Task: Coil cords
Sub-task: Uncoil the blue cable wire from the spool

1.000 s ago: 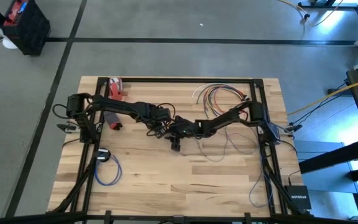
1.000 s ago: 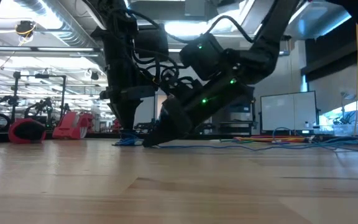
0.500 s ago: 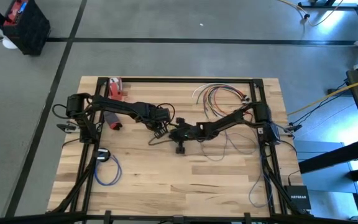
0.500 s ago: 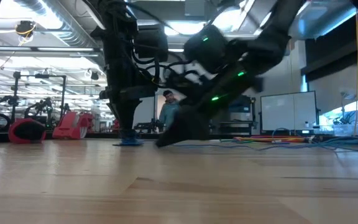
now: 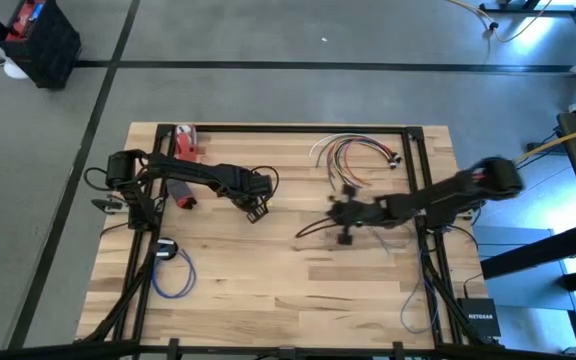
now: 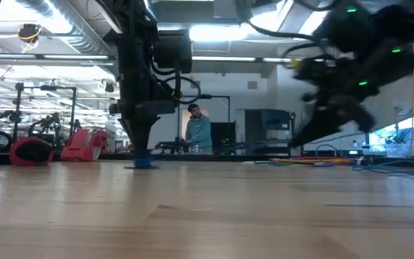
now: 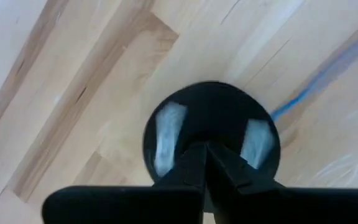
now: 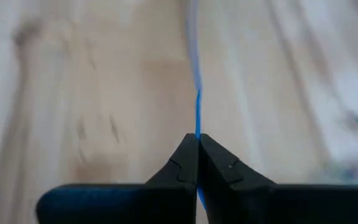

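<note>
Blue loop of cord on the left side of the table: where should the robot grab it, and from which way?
Pinch one strand on the curved part of the blue loop, away from the small black piece at its end, and come straight down from above. It lies flat on the wooden table, so a top-down pinch across the thin wire probably works best.

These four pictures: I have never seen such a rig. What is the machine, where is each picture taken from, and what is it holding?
Two dark robot arms work at a wooden table. One camera looks down from above, one looks level across the tabletop, and one rides on each wrist. The right gripper is shut on a blue cord. The left gripper is shut above a black round disc; whether it grips the disc is unclear. A bundle of coloured cords and a coiled blue cord lie on the wood.
</note>
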### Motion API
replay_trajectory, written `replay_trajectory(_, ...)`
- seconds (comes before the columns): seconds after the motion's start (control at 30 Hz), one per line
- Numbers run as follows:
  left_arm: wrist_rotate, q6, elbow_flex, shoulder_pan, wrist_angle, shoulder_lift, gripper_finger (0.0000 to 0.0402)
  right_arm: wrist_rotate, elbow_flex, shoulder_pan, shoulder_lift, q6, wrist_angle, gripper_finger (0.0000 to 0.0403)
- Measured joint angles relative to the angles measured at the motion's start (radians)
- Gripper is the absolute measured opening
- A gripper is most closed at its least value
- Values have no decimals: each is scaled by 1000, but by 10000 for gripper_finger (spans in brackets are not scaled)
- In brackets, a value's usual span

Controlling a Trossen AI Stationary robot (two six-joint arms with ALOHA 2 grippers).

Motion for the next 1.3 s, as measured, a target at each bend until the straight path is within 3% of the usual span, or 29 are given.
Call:
replay_trajectory(0.3,0,-2,0,0,-2,0,0,91,-130,18,-568,181,-373,7)
replay_trajectory(0.5,0,-12,0,0,0,0,0,99,-129,18,-761,193,-426,5)
replay_trajectory(0.73,0,-18,0,0,1,0,0,82,-129,18,-750,231,-423,56)
replay_trajectory(0.97,0,-17,0,0,2,0,0,81,-129,18,-677,230,-394,138)
replay_trajectory(1.13,0,-16,0,0,4,0,0,50,-129,17,-593,223,-208,176)
replay_trajectory(1.3,0,-14,0,0,8,0,0,-15,-128,17,-434,110,74,183)
